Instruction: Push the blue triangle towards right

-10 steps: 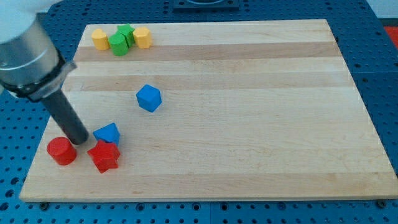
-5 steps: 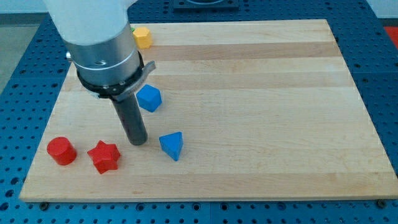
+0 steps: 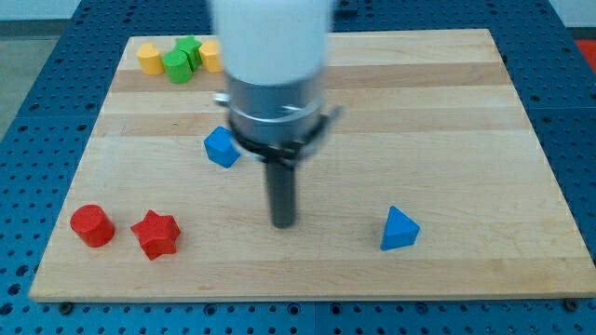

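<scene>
The wooden board [image 3: 447,102] lies on a blue table with little holes [image 3: 28,112], and I tell where each thing sits from the board. Near the board's bottom left corner stands a red round block [image 3: 92,226], and just to its right, close but not touching, sits a red star block [image 3: 155,234]. Up at the board's top left corner there is a small bunch of blocks packed close together: a yellow block [image 3: 149,58] first, then a green block [image 3: 177,66] with another green block [image 3: 190,48] behind it, and then one more yellow block [image 3: 210,56] that is partly hidden by the arm. A blue cube [image 3: 222,147] sits on the left half of the board, a bit above the middle, and the arm covers its right edge. The arm is a big white and grey tube [image 3: 276,74] that ends in a straight dark rod with nothing on it. My tip [image 3: 283,223] sweeps over the bare wood near the middle of the board, lower down, touching no block. The blue triangle [image 3: 399,229] sits on the right half of the board, near the bottom edge, well apart from my tip and to its right.
</scene>
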`<control>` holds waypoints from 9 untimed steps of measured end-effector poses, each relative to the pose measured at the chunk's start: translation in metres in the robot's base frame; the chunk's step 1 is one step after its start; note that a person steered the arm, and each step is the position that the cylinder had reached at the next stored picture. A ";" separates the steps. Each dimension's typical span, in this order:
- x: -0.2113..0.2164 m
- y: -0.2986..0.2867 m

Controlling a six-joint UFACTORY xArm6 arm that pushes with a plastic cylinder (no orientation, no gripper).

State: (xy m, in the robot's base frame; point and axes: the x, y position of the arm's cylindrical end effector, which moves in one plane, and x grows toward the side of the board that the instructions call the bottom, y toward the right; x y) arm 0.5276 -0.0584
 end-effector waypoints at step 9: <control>-0.118 -0.094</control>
